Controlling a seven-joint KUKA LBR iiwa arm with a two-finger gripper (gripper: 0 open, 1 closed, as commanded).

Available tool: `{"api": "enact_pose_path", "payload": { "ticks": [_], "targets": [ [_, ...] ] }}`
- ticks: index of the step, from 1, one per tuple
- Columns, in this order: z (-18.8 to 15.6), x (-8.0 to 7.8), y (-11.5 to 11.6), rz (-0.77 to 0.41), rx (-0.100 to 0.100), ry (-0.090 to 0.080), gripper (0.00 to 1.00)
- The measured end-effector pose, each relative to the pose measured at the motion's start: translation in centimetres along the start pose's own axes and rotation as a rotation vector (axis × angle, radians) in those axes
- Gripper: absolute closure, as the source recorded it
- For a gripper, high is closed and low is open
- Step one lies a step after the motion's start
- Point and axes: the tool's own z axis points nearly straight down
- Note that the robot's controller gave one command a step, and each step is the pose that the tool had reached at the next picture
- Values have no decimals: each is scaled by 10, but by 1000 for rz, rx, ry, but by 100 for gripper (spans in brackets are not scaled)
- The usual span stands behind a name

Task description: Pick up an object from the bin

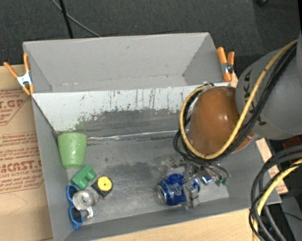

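Grey metal walls of the bin (121,99) slope down to a scuffed floor. My arm reaches in from the right, its orange cover (214,120) and looped cables hanging over the near-right part. A pale green cup (72,148) is the largest loose thing and stands at the left wall. My gripper (195,189) sits low by the near wall, just beside a blue, shiny, crumpled thing (172,190) like a crushed can. I cannot tell whether the gripper is spread or pressed together, nor whether it touches that blue thing. I judge the blue thing light, thin-walled and slick, likely to dent or slide, so I would take it across its narrower middle with a mild squeeze. Its right end is hidden behind my gripper. Smaller things cluster at the near left: a green block (83,177), a yellow-and-black round piece (103,185), and a blue-and-silver thing (74,206) I cannot identify.
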Motion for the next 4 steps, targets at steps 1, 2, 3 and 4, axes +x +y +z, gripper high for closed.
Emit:
{"api": "enact_pose_path", "payload": {
  "ticks": [1, 2, 3, 4],
  "targets": [
    [43, -7, 11, -210, 4, -14, 0],
    [43, -9, 11, -209, 5, -18, 0],
    [44, -7, 12, -209, 3, -14, 100],
    [-23, -9, 12, -208, 2, -5, 100]
  ]
}}
